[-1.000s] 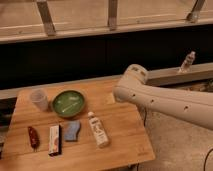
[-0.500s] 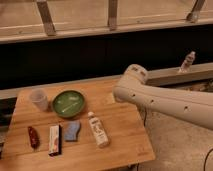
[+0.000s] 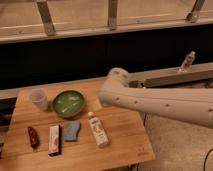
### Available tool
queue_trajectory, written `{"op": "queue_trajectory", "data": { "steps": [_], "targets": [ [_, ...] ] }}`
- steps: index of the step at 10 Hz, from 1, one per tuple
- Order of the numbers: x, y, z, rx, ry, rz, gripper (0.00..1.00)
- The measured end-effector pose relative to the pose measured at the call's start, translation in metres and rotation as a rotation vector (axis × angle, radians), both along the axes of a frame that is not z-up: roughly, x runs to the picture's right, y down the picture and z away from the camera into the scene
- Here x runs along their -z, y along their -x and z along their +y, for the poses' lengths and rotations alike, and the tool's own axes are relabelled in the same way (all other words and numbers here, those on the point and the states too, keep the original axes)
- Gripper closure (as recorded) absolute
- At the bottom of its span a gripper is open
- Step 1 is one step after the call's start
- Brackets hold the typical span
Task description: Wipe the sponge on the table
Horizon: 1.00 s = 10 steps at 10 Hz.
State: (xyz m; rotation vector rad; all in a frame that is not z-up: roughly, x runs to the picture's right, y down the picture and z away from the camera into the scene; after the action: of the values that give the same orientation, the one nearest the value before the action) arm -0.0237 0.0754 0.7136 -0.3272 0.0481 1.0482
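The blue-grey sponge (image 3: 71,131) lies flat on the wooden table (image 3: 120,135), toward its front, just below the green bowl (image 3: 68,103). A thick white arm (image 3: 155,102) reaches in from the right, and its rounded joint hangs over the table's right back corner. The gripper itself is mostly hidden behind the arm's end; only a small pale part of it shows, well to the right of the sponge and not touching it.
A clear cup (image 3: 38,99) stands at the back left. A white bottle (image 3: 98,129) lies right of the sponge, a white-and-red packet (image 3: 54,139) left of it, and a dark red item (image 3: 33,136) further left. Another small bottle (image 3: 188,61) stands on the far ledge.
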Motion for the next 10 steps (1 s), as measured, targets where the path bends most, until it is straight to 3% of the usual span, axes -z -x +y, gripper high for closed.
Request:
{"op": "queue_trajectory", "data": {
  "steps": [2,4,8,10],
  "targets": [
    [0.001,0.060,0.021,0.075,0.029,-0.065,0.20],
    [-0.001,0.091,0.035,0.114,0.052,-0.090,0.20],
    [-0.002,0.093,0.037,0.119,0.059,-0.091,0.20],
    [-0.005,0.099,0.048,0.144,0.088,-0.118,0.20]
  ]
}}
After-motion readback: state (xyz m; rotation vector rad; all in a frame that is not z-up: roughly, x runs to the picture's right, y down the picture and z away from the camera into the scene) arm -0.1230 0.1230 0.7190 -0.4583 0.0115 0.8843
